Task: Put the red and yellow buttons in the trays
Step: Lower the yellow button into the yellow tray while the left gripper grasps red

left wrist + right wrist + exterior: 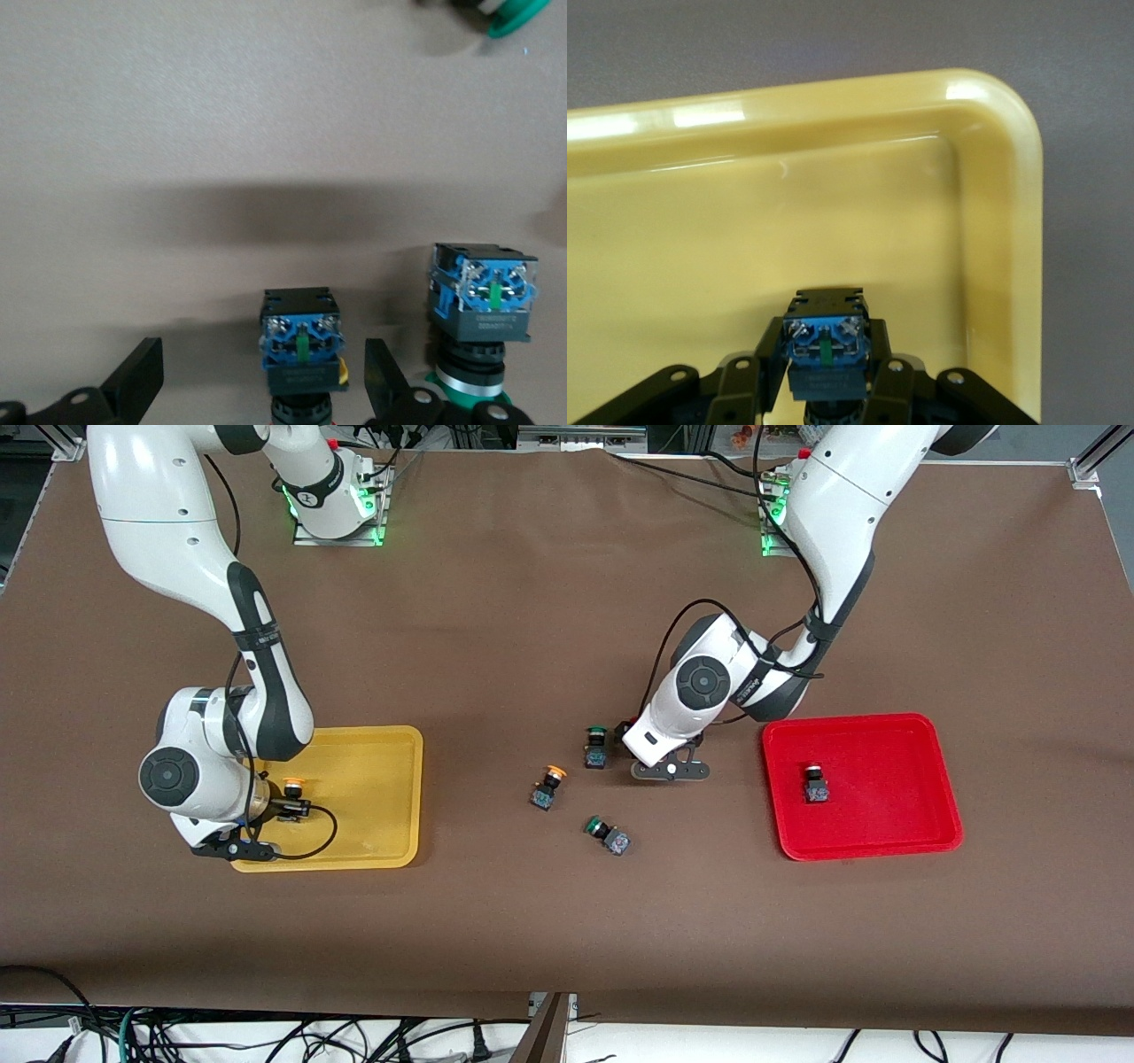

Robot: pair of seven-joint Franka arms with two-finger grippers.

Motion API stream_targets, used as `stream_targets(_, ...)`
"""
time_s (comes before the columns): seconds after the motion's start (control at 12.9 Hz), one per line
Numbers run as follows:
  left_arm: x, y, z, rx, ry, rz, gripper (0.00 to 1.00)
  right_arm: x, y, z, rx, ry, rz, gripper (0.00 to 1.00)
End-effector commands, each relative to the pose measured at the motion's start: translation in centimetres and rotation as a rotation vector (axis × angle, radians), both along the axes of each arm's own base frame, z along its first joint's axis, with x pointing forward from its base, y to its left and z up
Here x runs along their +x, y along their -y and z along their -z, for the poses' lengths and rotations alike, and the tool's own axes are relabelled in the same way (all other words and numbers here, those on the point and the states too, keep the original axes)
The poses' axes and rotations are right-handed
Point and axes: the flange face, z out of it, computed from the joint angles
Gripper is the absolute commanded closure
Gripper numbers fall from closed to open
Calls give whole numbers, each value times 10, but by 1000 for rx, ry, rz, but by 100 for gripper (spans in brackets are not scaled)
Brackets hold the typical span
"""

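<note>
Over the yellow tray (390, 797), close to its rim at the right arm's end, the right gripper (824, 390) clamps a yellow button (824, 350). Left gripper (266, 390) stands spread around a red button (301, 350) on bare table, just beside a green button (483, 301). Red tray (886, 815) holds one button (815, 784). Another yellow button (547, 786) lies mid-table. Label print is unreadable.

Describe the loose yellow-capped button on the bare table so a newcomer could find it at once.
Start at the yellow tray and the red tray; four small switches lie on the brown table between them. The yellow button is the one nearest the yellow tray. Its orange-yellow cap sets it apart from its two green-capped neighbours.
</note>
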Motion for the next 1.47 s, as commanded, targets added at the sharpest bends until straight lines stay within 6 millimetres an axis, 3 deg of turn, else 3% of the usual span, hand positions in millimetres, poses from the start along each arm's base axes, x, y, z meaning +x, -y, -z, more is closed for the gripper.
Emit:
stream_targets(0.0,-3,11,10,20,3,4,0,-1,2,-12,23,17,-2,0)
stream_targets(0.08,-4,12,11,19,2,5,0,1,4,-18,24,26,-1,0)
stream_targets(0.15,-3,12,12,15,6,4,14,5,-1,-23,27,34,-9,0)
stream_targets(0.23,-3,14,15,7,12,-5,48,8,-9,-30,31,41,-19,0)
stream_targets(0.31,-4,14,21,11,6,-18,65,11,-25,-41,46,49,-34,0)
stream_targets(0.54,1,6,17,10,12,-33,92,12,-58,-47,79,56,-21,0)
stream_targets(0.7,11,-3,-8,11,34,-39,95,7,-98,-47,116,58,40,0)
stream_targets(1.08,40,-96,-96,81,-60,44,95,-15,-229,-45,150,115,196,0)
stream_targets(1.24,57,-161,-115,91,-89,59,95,-23,-277,-39,162,135,271,0)
stream_targets(1.39,73,-237,-115,85,-108,90,95,-28,-316,-31,171,147,342,0)
